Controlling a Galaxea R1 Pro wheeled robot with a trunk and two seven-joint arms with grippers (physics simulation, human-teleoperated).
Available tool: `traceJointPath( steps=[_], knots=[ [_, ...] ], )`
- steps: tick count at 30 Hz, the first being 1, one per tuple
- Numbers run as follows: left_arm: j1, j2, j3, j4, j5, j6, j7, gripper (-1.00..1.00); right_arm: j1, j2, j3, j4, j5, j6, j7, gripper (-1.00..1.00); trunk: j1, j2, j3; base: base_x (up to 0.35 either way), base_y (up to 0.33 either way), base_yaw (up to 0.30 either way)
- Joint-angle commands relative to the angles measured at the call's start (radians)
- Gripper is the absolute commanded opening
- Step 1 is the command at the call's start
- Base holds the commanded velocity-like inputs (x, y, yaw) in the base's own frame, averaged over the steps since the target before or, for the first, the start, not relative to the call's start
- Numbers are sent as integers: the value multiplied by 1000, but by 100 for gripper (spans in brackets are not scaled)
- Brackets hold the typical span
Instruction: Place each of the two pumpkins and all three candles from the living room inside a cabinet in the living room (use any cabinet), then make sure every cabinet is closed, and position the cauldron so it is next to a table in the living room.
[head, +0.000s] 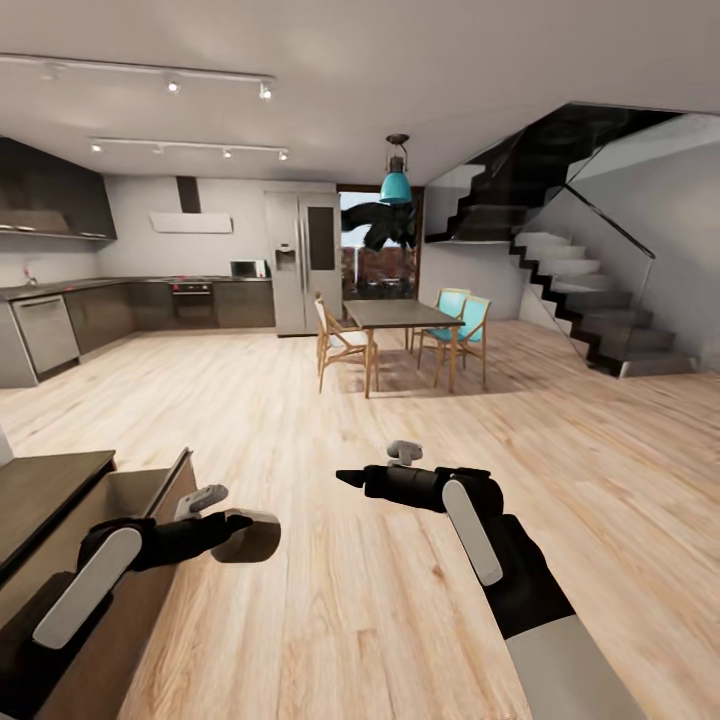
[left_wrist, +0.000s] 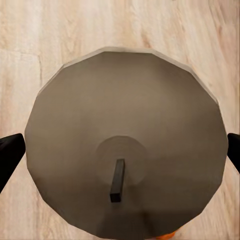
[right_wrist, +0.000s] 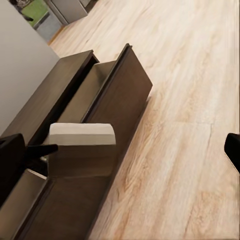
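- My left gripper (head: 238, 528) is clamped on a candle (head: 248, 536), a short thick cylinder, held out over the wooden floor (head: 400, 560) just past the front of an open drawer (head: 150, 510)
- In the left wrist view the candle (left_wrist: 125, 145) sits between my two dark fingertips (left_wrist: 9, 155), one at each side of its round face; a short dark wick (left_wrist: 117, 180) stands at the middle
- A sliver of orange (left_wrist: 170, 234) shows past the candle's edge there; too little visible to tell what it is
- The cabinet (head: 50, 490), low and dark brown, lies on the outer side of my left hand; its drawer is pulled out, brown wood inside
- From the right wrist view the cabinet (right_wrist: 75, 100) runs along a grey wall (right_wrist: 22, 65), and the candle (right_wrist: 82, 147) hangs in front of the drawer front, a dark finger of the left gripper (right_wrist: 30, 150) touching its side
- My right gripper (head: 352, 478) is held out over bare floor, well apart from the candle, fingers pointing toward my left hand; nothing between them, but I cannot tell how wide they stand
- Far ahead of both hands: dining table (head: 400, 315) with teal chairs (head: 462, 320), fridge (head: 305, 260), staircase (head: 590, 300)
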Motion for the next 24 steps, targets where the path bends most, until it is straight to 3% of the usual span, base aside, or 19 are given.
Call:
traceJointPath(
  steps=[1, 8, 24],
  knots=[
    [10, 1, 26, -1, 16, 0, 8, -100, -1, 1, -1, 0, 9, 4, 8, 100, -4, 7, 1, 0, 0, -258],
    [30, -1, 159, -1, 14, 94, 7, -100, -1, 2, 0, -1, 12, 3, 5, 100, -31, 56, 20, 0, 0, -216],
    [32, -1, 190, 11, 15, 110, 7, -100, -1, 2, 1, 0, 18, 2, 3, 100, -92, 168, 70, 0, 0, -7]
  ],
)
